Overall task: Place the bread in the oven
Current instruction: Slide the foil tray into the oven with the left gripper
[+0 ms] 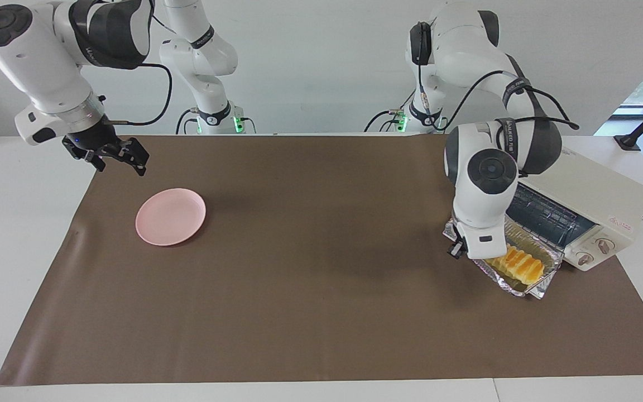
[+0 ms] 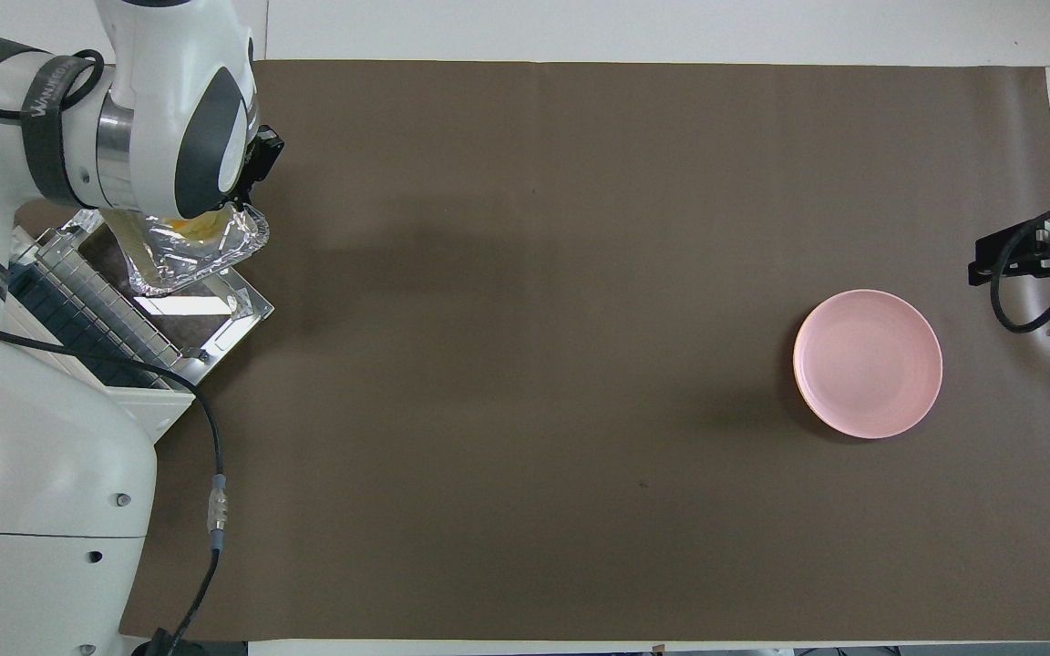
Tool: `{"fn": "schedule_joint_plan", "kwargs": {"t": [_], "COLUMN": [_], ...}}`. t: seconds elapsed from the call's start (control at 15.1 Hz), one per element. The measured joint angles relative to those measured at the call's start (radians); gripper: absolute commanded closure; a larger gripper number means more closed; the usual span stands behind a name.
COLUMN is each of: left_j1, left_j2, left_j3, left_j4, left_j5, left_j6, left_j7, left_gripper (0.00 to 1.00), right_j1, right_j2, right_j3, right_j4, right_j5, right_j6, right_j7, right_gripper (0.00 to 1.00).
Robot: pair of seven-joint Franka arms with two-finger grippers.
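Observation:
The bread (image 1: 518,264), a ridged golden-yellow loaf, lies in a crinkled silver foil tray (image 1: 525,282). The tray is over the open glass door (image 2: 215,321) of the cream-white oven (image 1: 589,207), at the left arm's end of the table. My left gripper (image 1: 480,255) is at the tray's end away from the oven and holds that edge. The hand hides most of the bread in the overhead view, where the tray (image 2: 201,251) pokes out from under it. My right gripper (image 1: 122,158) is open and empty in the air beside the pink plate (image 1: 171,216); that arm waits.
A brown mat (image 1: 321,268) covers most of the table. The round pink plate (image 2: 868,363) lies on it at the right arm's end. The oven's wire rack (image 2: 97,301) shows inside the open front. A black cable (image 2: 215,492) hangs from the left arm.

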Motion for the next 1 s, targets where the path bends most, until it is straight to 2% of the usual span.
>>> {"fn": "schedule_joint_plan", "kwargs": {"t": [0.27,1.0], "left_j1": [0.036,0.065], "left_j2": [-0.004,-0.07], "left_j3": [0.002,0.006], "left_j4": [-0.025,-0.174], "left_j5": [-0.003,-0.009], "left_j6": [0.01,0.078], "left_j7": [-0.039,-0.036], "left_gripper": [1.0,1.0], "right_j1": [0.0,0.0], "right_j2": [0.0,0.0], "right_j3": [0.0,0.0], "right_j4": [0.0,0.0], "right_j5": [0.0,0.0], "right_j6": [0.0,0.0], "right_j7": [0.0,0.0], "right_gripper": [0.0,0.0]}}
